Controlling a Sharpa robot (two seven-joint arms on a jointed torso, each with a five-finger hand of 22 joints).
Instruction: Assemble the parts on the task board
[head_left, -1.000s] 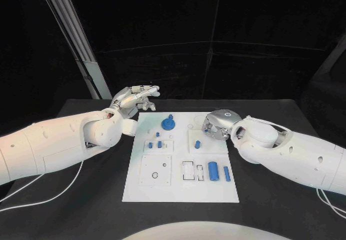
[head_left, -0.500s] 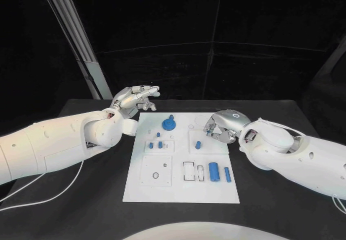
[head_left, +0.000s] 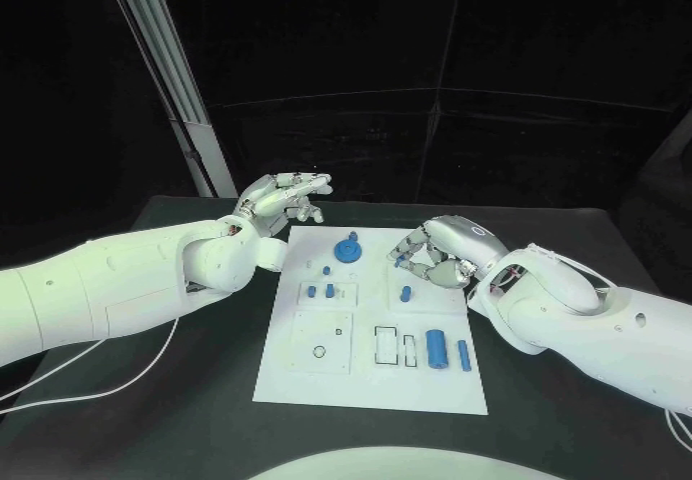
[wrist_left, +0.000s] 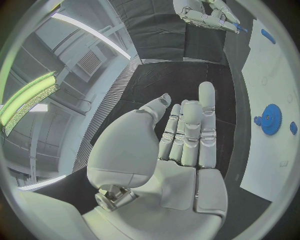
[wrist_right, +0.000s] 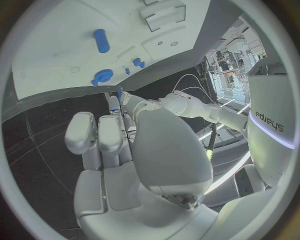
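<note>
Your right hand (head_left: 440, 250) is pinching a small blue pin (wrist_left: 237, 26) at its fingertips (wrist_right: 119, 97), so the main risk is losing it. It is thin and held only at the tips, and any twist of the wrist on the way down could let it slip or tilt. A tilted pin would likely catch on the rim of its hole and skip across the task board (head_left: 368, 390), knocking the loose parts. The pin juts from the fingertips, above the board's far right part, with the blue gear (head_left: 348, 247) to the left of the fingers and the short blue peg (head_left: 407, 294) on the near side of them. Your left hand (head_left: 277, 198) is released, fingers apart, holding nothing, hanging over the worktop (head_left: 188, 400) off the board's far left corner.
</note>
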